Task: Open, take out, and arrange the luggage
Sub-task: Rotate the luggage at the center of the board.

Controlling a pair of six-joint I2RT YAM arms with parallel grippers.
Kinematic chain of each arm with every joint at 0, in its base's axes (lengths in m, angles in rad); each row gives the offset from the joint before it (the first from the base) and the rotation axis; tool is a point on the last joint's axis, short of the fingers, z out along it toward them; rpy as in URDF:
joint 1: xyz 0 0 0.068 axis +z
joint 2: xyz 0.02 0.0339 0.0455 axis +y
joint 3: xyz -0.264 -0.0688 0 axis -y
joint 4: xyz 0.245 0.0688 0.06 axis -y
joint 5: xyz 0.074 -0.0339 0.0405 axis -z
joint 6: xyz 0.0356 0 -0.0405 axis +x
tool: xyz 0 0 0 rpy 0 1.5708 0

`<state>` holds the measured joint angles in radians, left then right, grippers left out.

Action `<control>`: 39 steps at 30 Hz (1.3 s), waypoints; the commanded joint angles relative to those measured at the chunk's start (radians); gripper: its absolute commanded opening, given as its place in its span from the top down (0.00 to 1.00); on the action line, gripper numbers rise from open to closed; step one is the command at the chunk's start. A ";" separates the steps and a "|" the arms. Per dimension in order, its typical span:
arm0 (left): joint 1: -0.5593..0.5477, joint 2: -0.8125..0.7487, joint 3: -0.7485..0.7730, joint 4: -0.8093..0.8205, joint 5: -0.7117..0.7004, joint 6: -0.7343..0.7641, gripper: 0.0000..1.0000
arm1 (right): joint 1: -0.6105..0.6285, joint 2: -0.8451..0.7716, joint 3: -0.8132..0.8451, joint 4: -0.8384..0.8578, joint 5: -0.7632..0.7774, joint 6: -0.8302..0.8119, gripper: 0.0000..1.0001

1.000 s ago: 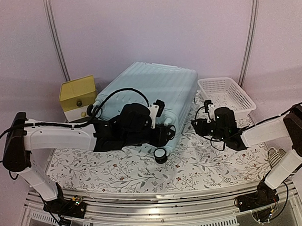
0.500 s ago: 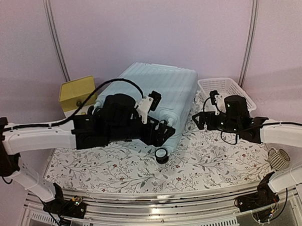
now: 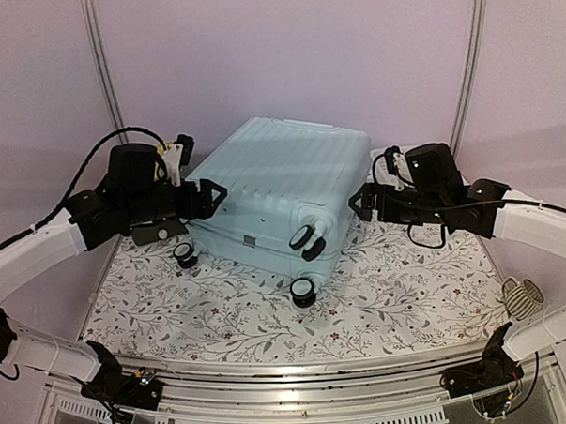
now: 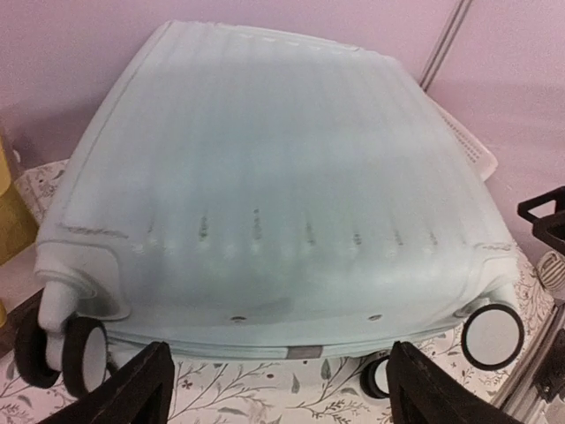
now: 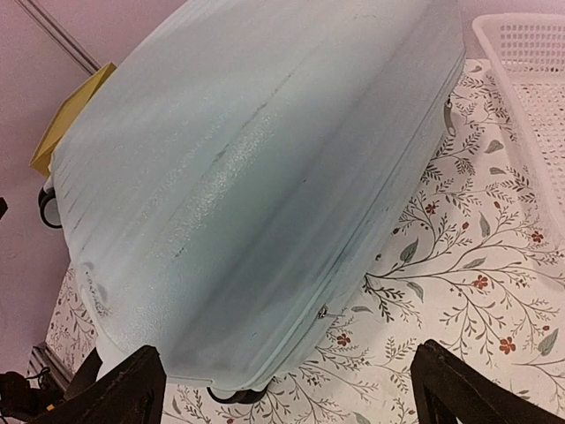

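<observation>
One white floral-print surface (image 3: 400, 301) carries the large pale mint-blue ribbed hard-shell luggage (image 3: 282, 189), which lies flat and shut in the middle, toward the far side. A white lattice plastic basket (image 5: 530, 71) sits to its right, and a small yellow-topped box (image 5: 66, 124) to its left. The left jaws stand wide and empty near the luggage's left side. The right jaws are likewise wide and empty near its right side. Black-and-white caster wheels (image 3: 303, 291) face the near edge.
</observation>
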<state>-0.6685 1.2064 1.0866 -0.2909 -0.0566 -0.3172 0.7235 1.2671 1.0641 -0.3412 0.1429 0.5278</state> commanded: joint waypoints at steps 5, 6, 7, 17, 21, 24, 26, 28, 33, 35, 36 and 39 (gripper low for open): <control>0.271 -0.007 -0.063 -0.015 0.178 -0.009 0.10 | -0.022 -0.010 0.068 -0.094 -0.018 0.057 0.01; 0.291 -0.008 -0.069 -0.002 0.198 -0.013 0.10 | -0.027 -0.004 0.078 -0.098 -0.017 0.059 0.01; 0.307 -0.014 -0.076 0.012 0.211 -0.014 0.10 | -0.031 0.003 0.084 -0.099 -0.018 0.061 0.01; 0.389 -0.022 -0.076 0.029 0.233 0.020 0.09 | -0.047 0.084 0.135 -0.044 -0.028 0.020 0.01; 0.400 -0.024 -0.086 0.032 0.199 0.023 0.09 | -0.054 0.111 0.137 -0.051 -0.027 -0.026 0.01; 0.403 -0.014 -0.088 0.027 0.159 0.022 0.09 | -0.059 0.123 0.137 -0.057 -0.033 -0.026 0.01; 0.403 -0.013 -0.091 0.031 0.135 0.020 0.09 | -0.059 0.123 0.137 -0.058 -0.038 -0.026 0.01; 0.403 -0.018 -0.101 0.052 0.133 0.023 0.09 | -0.058 0.122 0.137 -0.058 -0.039 -0.023 0.01; 0.402 -0.034 -0.146 0.151 0.138 -0.004 0.09 | -0.060 0.123 0.135 -0.058 -0.047 -0.014 0.01; 0.402 -0.037 -0.143 0.154 0.124 -0.004 0.09 | -0.061 0.121 0.133 -0.058 -0.052 -0.014 0.01; 0.403 -0.039 -0.143 0.153 0.117 0.000 0.09 | -0.060 0.118 0.132 -0.059 -0.052 -0.015 0.01; 0.403 -0.053 -0.145 0.150 0.083 0.015 0.08 | -0.061 0.107 0.122 -0.059 -0.041 -0.019 0.01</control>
<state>-0.2764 1.1885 0.9497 -0.1848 0.0723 -0.3145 0.6666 1.3853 1.1828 -0.4099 0.0982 0.5156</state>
